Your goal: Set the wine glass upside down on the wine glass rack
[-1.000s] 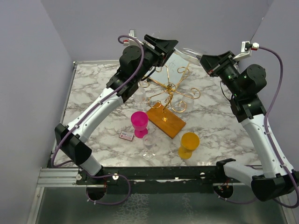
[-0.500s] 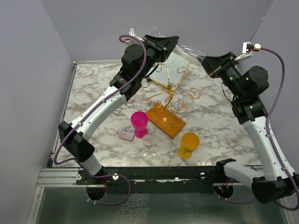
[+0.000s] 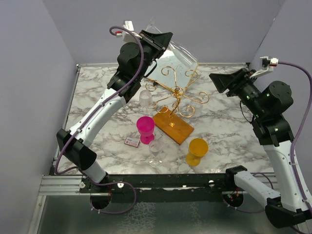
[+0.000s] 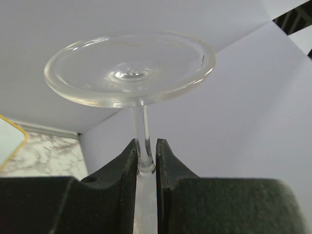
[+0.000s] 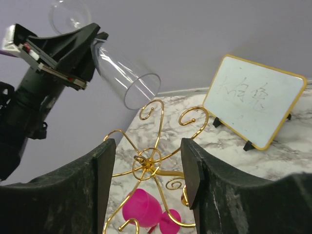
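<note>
Left wrist view: left gripper (image 4: 145, 148) clamped on wine glass (image 4: 129, 68) stem.
Bowl tilts mouth-down above the rack (image 3: 176, 92); right gripper (image 5: 148, 146) hangs apart, empty.

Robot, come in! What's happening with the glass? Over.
Left gripper shut on wine glass stem. Right gripper open, empty. Glass tilted, mouth toward rack, not hung. Nothing between.

Plain lilac walls (image 3: 29, 73), grey-veined white marble table (image 3: 229, 131)

From above and behind, the bench (image 3: 229, 122) is overlooked; its wine glass rack (image 3: 176, 91) is shared with the nearer right wrist view. The left is aimed upward.
</note>
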